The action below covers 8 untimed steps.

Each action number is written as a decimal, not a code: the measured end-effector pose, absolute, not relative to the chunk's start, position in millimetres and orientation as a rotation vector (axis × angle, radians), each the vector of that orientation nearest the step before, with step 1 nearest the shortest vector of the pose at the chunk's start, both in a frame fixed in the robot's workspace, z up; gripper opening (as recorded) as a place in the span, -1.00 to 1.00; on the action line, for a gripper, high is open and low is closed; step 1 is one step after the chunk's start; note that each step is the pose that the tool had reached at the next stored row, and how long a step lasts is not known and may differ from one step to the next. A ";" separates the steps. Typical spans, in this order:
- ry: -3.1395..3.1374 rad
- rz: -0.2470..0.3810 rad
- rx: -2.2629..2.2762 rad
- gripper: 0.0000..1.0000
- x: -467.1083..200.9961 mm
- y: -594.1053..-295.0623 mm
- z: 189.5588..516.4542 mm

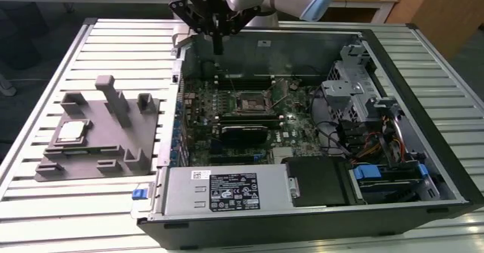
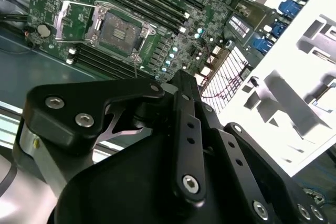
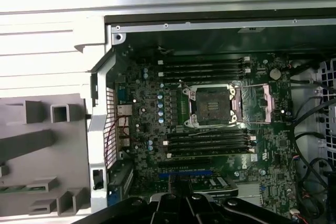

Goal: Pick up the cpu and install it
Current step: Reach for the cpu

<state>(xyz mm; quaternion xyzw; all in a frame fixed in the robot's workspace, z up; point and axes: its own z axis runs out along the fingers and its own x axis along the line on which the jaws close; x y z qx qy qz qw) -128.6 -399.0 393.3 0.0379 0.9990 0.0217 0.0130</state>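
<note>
While my hand (image 1: pixel 217 47) hangs over one wall of the open computer case (image 1: pixel 318 42), its fingers look pressed together and pinch nothing. The cpu (image 1: pixel 72 131) lies flat in a pocket of the grey block (image 1: pixel 113 151) out on the bench (image 1: pixel 45 54), toward the exterior view's left and well apart from me. The socket (image 3: pixel 212 106) on the board stands open and bare in the first wrist view. I judge the cpu light, stiff and thin, with a slick metal top and a delicate underside, so it would slip easily and dislike squeezing. Two opposite edges of its rim are where I would take hold, level and gently, never by the faces.
</note>
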 end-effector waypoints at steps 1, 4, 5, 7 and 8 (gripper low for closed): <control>3.112 0.068 0.118 -0.79 -129.6 -398.9 393.3; 3.112 0.068 0.118 -0.79 -132.9 -398.9 393.3; 3.112 0.068 0.118 -0.79 -134.4 -398.9 393.3; 3.112 0.068 0.118 -0.79 -137.9 -398.9 393.3; 3.113 0.068 0.118 -0.79 -139.4 -398.9 393.3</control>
